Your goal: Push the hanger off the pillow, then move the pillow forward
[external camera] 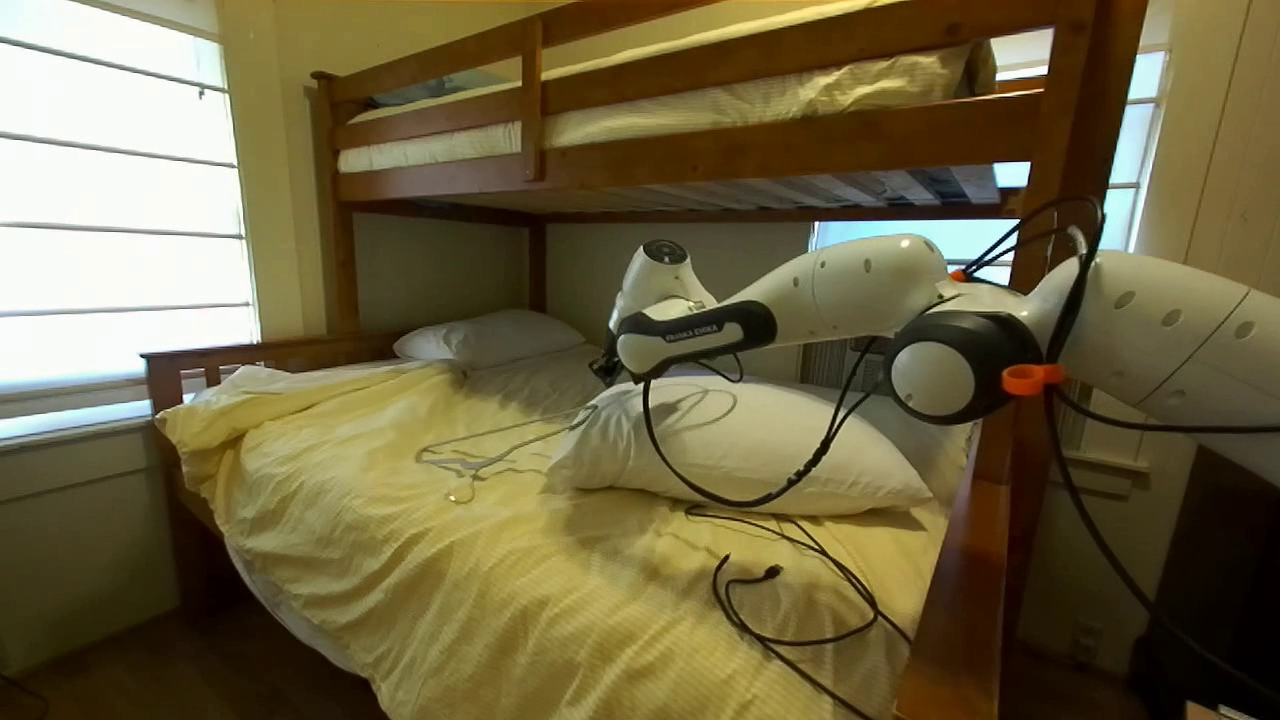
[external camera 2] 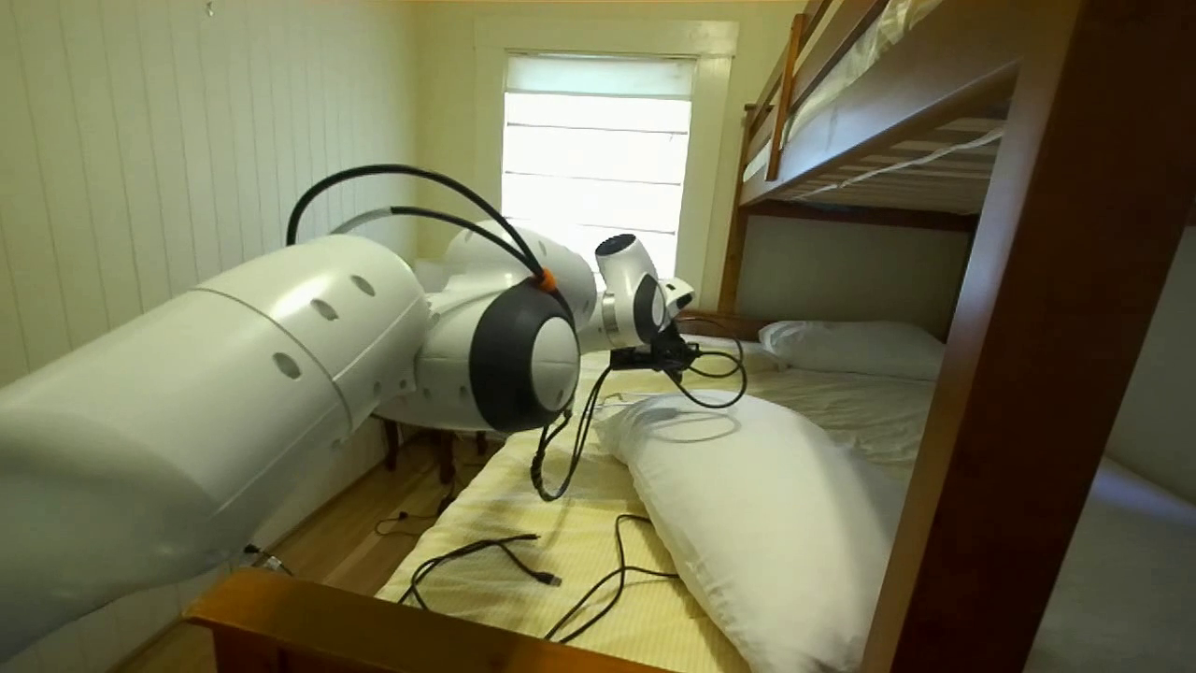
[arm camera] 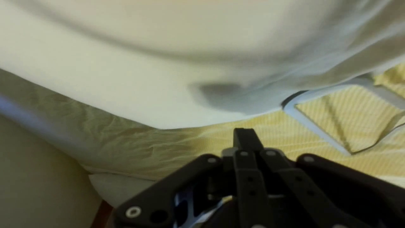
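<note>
The plump cream-white pillow (external camera: 770, 440) lies on the bed in both exterior views (external camera 2: 766, 505), and its edge fills the top of the wrist view (arm camera: 142, 85). The grey hanger (external camera: 475, 466) lies mostly on the yellow bedding beside the pillow, its hook pointing away. One end meets the pillow's edge; I cannot tell whether it rests on it or under it. It also shows right of my fingers in the wrist view (arm camera: 319, 131). My gripper (arm camera: 248, 137) is shut and empty, fingertips together. In both exterior views the gripper (external camera: 604, 370) (external camera 2: 675, 372) is above the pillow's far end.
Black cables (external camera: 800, 640) lie on the bedding before the pillow, and another cable (external camera: 700, 490) hangs from the arm across it. A flatter pillow (external camera: 490, 338) lies at the bed's far end. The upper bunk (external camera: 700, 150) is overhead; a wooden bed post (external camera 2: 1009, 374) stands beside the pillow.
</note>
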Robot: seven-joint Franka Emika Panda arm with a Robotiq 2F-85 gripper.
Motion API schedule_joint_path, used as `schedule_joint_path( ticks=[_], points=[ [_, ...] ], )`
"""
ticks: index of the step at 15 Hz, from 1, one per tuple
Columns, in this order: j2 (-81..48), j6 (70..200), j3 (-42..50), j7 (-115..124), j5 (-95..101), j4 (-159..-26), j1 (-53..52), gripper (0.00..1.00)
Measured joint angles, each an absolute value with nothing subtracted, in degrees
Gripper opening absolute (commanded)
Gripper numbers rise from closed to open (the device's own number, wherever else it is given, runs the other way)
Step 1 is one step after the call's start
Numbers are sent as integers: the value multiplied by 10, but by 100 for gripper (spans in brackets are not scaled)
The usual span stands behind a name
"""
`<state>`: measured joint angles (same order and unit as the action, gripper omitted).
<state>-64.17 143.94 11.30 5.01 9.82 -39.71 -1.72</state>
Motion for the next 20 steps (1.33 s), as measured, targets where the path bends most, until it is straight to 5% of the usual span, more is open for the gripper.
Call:
schedule_joint_path(
  ticks=[12, 20],
  points=[
    [-481, 1213, 204, 47, 259, -594, -173, 98],
    [-461, 1416, 192, 92, 384, -725, -151, 100]
  ],
)
